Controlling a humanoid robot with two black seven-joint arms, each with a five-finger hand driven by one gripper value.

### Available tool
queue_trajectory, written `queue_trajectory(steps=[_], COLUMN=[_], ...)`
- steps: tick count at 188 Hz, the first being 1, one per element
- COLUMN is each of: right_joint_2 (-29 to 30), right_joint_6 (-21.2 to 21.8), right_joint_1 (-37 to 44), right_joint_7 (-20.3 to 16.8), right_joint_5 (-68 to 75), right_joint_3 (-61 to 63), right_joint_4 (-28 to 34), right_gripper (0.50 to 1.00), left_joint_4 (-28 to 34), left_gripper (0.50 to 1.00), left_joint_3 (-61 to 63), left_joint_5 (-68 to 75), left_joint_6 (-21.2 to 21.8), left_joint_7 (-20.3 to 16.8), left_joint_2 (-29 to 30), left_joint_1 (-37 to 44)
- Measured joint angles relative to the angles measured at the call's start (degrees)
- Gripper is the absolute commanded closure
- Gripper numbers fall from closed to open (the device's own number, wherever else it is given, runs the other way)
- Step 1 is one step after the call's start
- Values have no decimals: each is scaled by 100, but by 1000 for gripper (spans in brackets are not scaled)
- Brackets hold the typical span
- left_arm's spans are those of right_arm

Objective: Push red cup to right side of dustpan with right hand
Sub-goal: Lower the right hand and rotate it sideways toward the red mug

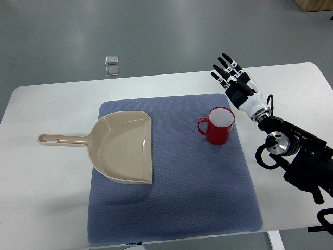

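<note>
A red cup (220,127) with a white inside stands upright on the blue mat (171,208), its handle pointing left. A beige dustpan (124,147) lies on the mat's left part, handle sticking out left over the table, its open mouth facing right toward the cup. My right hand (227,73) hovers up and to the right of the cup, past the mat's far right corner, fingers stretched out straight and holding nothing. It is apart from the cup. The black right arm (296,156) comes in from the right edge.
The white table (47,187) holds the mat. Its far edge runs just behind my right hand. Two small clear squares (111,65) lie on the grey floor beyond the table. A gap of mat separates dustpan and cup.
</note>
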Motion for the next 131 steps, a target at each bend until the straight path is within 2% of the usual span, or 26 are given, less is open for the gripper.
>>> queue_trajectory(steps=[40,90,131], right_joint_2=[-16,-135,-651], right_joint_6=[119,517,892], right_joint_1=[0,-7,-19], right_joint_7=[0,-36,-17], right_joint_5=[-6,-199,-1157], right_joint_3=[-8,-150,-184], right_joint_4=[-14,9,293], right_gripper=[566,566,566], left_joint_4=[0,0,-5], left_gripper=[500,500,500], left_joint_3=[7,19,20], left_joint_5=[5,5,5], left_joint_6=[0,0,0], left_joint_7=[15,24,50], left_joint_2=[0,0,0], left_joint_1=[0,0,0])
